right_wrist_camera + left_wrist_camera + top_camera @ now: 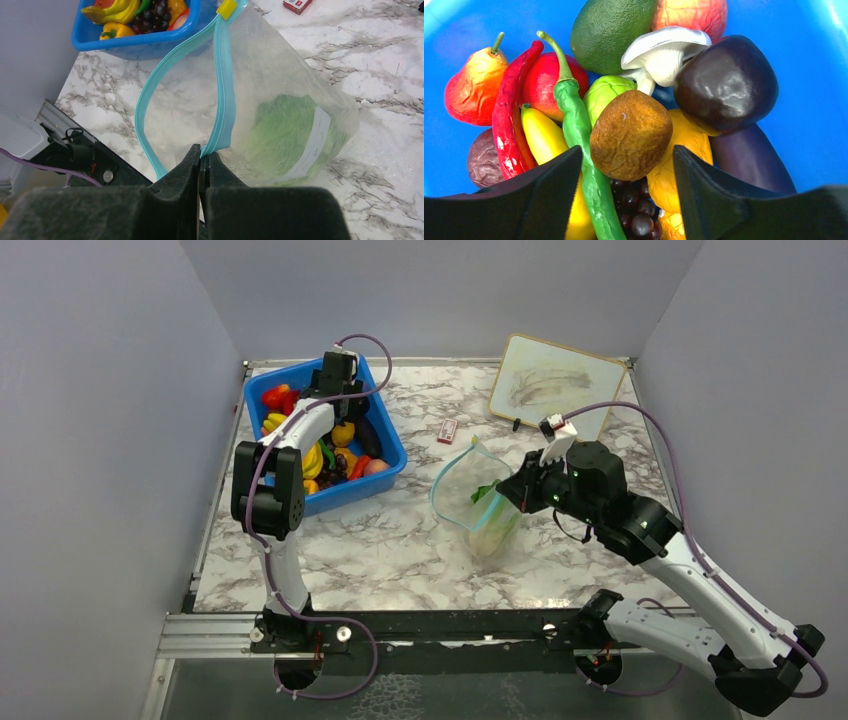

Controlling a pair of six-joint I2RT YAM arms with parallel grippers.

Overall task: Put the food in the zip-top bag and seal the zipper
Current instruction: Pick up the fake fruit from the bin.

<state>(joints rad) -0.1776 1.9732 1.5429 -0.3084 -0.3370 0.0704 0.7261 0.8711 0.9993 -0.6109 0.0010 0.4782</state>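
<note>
**Over the bin: left jaws straddle a brown piece while the right pinches the bag open**

Inside the blue bin point(809, 100), the left gripper point(626, 152) hangs with its fingers spread wide above the heaped food; a brown round piece point(631, 135) sits squarely between the two black tips and just beyond them, so a short straight reach should bring it into the gap. That piece is nearly as wide as it is long, with no axis worth aligning to; its skin is matt and finely rough, unlike its glossy neighbours. A slim green chilli point(576, 125) lies against its left flank; a white mushroom point(664, 50) stands behind it; a dark, shiny eggplant point(751, 157) lies off to the right, past the right-hand finger; closing may nip the chilli too.

Well apart to the right, on the marbled table point(380, 550), stands the zip-top bag point(280, 75), clear, floppy and crinkled; the right gripper point(202, 155) is pressed together on one lip of the light-blue zipper point(225, 90), so the mouth gapes up and toward the bin. A leafy green lettuce point(285, 135) rests in the bottom; the left arm is the nearer one to the remaining food.
</note>
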